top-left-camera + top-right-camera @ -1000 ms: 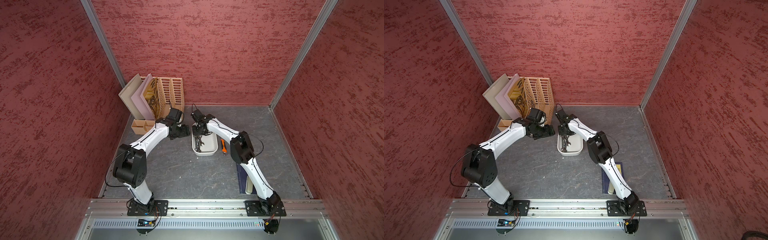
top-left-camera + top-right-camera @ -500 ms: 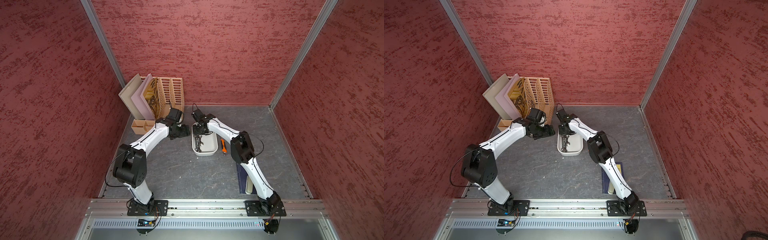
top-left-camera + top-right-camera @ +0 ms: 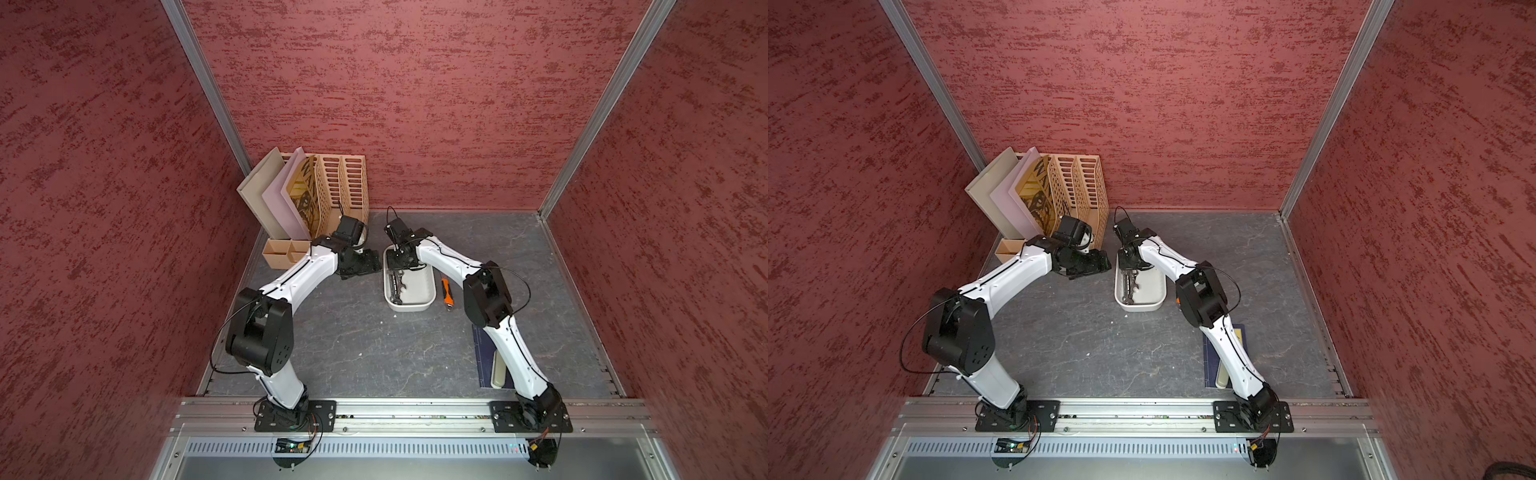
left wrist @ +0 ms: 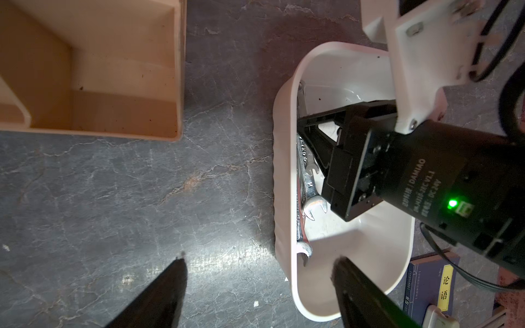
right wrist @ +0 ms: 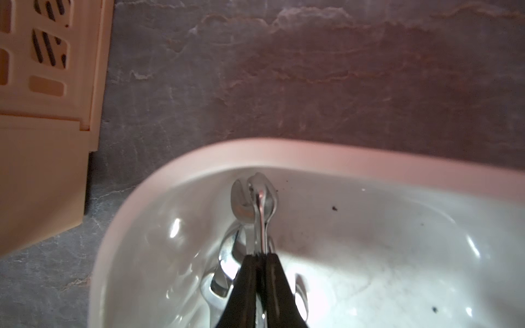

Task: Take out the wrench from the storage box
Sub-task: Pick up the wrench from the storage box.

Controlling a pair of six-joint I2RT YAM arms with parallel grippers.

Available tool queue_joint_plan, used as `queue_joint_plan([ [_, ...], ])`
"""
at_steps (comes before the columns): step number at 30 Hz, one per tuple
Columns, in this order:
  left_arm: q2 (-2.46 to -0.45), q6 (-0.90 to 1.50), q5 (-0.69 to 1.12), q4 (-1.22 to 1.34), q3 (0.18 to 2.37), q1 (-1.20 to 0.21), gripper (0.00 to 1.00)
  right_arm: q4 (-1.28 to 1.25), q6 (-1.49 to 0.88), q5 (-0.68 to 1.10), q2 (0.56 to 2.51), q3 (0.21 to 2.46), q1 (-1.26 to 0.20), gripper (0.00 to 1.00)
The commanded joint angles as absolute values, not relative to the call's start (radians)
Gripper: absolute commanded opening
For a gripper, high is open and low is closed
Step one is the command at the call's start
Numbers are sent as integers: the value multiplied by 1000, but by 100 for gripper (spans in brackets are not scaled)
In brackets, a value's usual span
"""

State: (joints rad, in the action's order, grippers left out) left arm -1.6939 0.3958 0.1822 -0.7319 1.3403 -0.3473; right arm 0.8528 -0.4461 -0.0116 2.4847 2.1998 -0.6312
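Observation:
The white storage box [image 3: 420, 291] [image 3: 1152, 293] sits mid-table in both top views. Silver wrenches [image 3: 396, 284] [image 4: 306, 173] lie along one long wall inside it. My right gripper [image 5: 260, 255] reaches down into the box's far end. It is shut on the thin shaft of one wrench [image 5: 262, 198], whose head rests against the end wall. My left gripper [image 4: 258, 264] stands open and raised beside the box [image 4: 284, 159], holding nothing. One of its fingers [image 4: 170, 281] is over the floor and the other is over the box's inside.
A tan slatted file rack [image 3: 341, 187] with boards stands at the back left. A small tan open box [image 3: 286, 253] [image 4: 93, 71] sits in front of it. An orange utility knife [image 3: 445, 289] lies right of the storage box, and a blue book [image 3: 482, 357] is nearer the front.
My right gripper's jaws have closed onto the wrench shaft inside the box. Both arms have otherwise stayed in place.

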Motion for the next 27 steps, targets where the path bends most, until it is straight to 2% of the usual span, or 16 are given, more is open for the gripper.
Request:
queue_joint_plan([
  [1, -1672, 403, 193, -707, 1333, -347, 84, 848, -463, -28, 2470, 2171, -626, 0],
  [10, -1668, 403, 195, -707, 1333, -347, 84, 836, -475, -16, 2429, 2160, -625, 0],
  [21, -1651, 397, 161, -709, 1328, -362, 89, 796, -473, -16, 2290, 2089, -625, 0],
  [27, -1621, 385, 160, -688, 1324, -379, 100, 761, -452, -30, 2158, 1964, -616, 0],
])
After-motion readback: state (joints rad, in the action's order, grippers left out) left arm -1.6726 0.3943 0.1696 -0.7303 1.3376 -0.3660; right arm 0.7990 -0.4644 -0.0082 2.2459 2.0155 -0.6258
